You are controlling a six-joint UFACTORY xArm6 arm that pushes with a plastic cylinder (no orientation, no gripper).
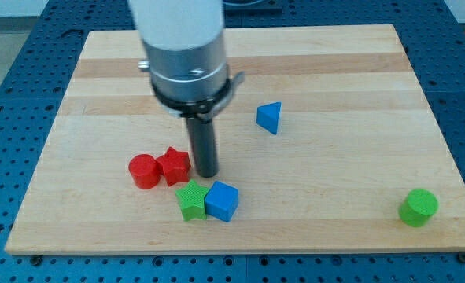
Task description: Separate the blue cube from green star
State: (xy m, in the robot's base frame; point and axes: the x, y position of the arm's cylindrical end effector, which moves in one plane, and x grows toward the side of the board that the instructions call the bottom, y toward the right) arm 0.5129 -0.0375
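Note:
The blue cube (pixel 222 201) lies near the board's bottom edge, touching the green star (pixel 191 199) on its left side. My tip (pixel 206 174) rests on the board just above the two, a little above the seam between them, and to the right of the red star (pixel 173 166). The rod hangs from the large grey and white arm head at the view's top.
A red cylinder (pixel 144 170) touches the red star on its left. A blue triangular block (pixel 270 117) lies right of the rod. A green cylinder (pixel 418 207) stands at the bottom right. The wooden board (pixel 334 71) sits on a blue perforated table.

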